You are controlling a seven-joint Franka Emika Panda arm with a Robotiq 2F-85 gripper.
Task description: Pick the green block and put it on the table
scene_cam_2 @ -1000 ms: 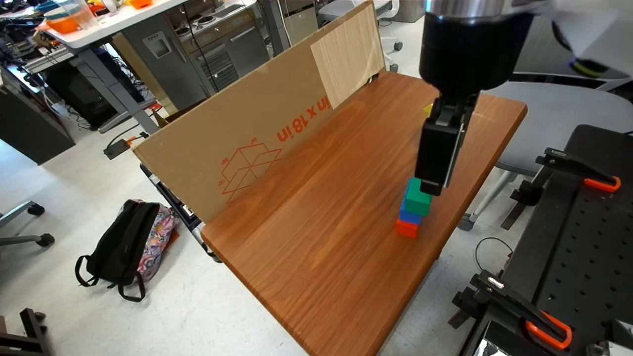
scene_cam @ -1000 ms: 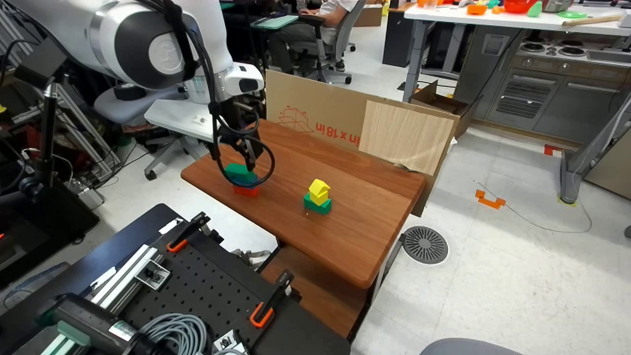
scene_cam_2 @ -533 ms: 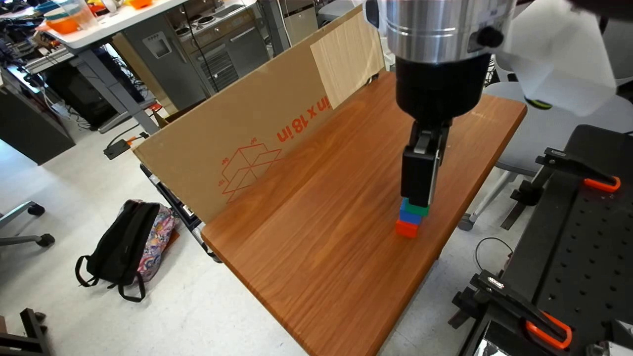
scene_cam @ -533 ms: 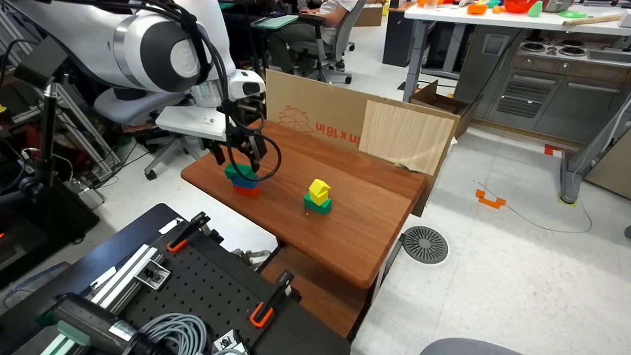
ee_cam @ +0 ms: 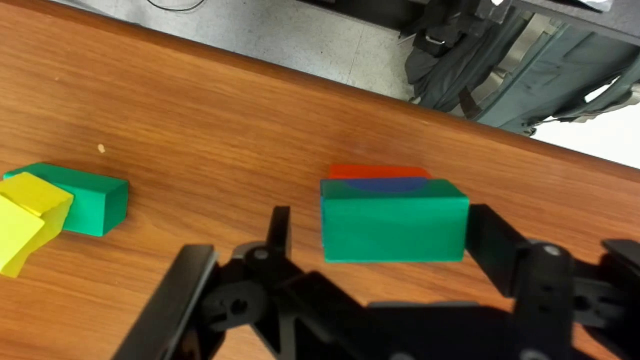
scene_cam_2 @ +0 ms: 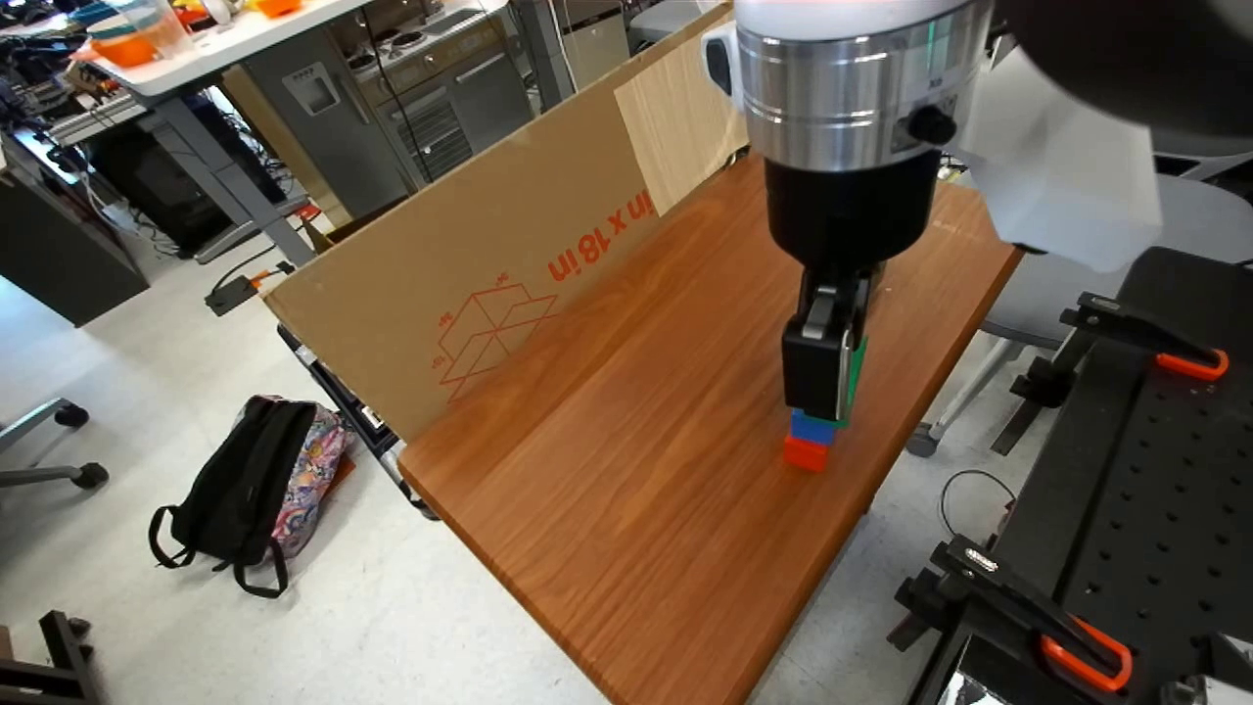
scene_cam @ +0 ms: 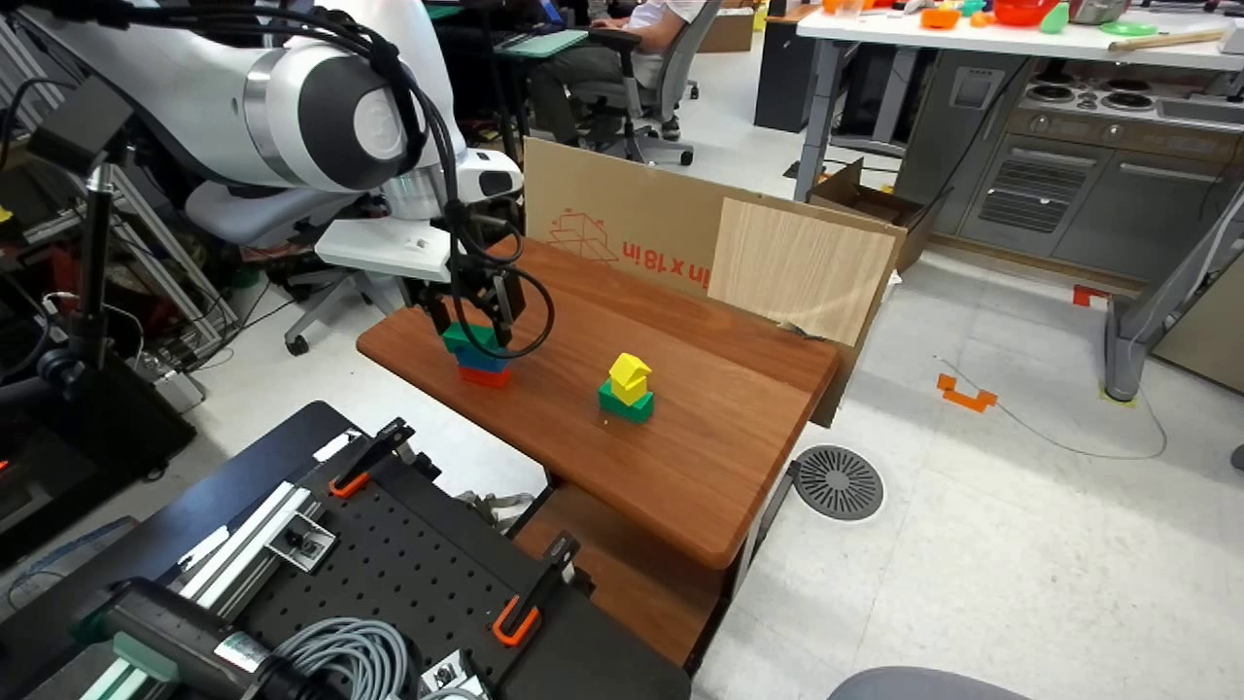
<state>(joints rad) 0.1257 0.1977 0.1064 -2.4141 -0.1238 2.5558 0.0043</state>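
Across the wrist view, a smooth reddish-brown tabletop [ee_cam: 200, 150] with fine wood grain fills most of the picture. The green block [ee_cam: 395, 230], a plain rectangular piece with crisp corners, sits right of centre, a strip of red block [ee_cam: 377, 171] showing past its upper edge. Along the bottom, the black tool [ee_cam: 380, 228] has its fingers spread apart around the green block: a gap at the left end, the right finger touching or just beside the right end, hard to tell which. Off to the left, two angular yellow blocks [ee_cam: 17, 227] top a second green block [ee_cam: 92, 202]. In an exterior view, the tool hides all but slivers of the green block, which rests on a blue block [scene_cam_2: 812, 429], with the red block lowest, on the tabletop. Tan cardboard [scene_cam_2: 509, 211] printed in red stands along one long edge. In an exterior view, a black cable [scene_cam: 454, 214] loops in front of the green block, and a pale wood-grained board [scene_cam: 797, 267] covers part of the cardboard
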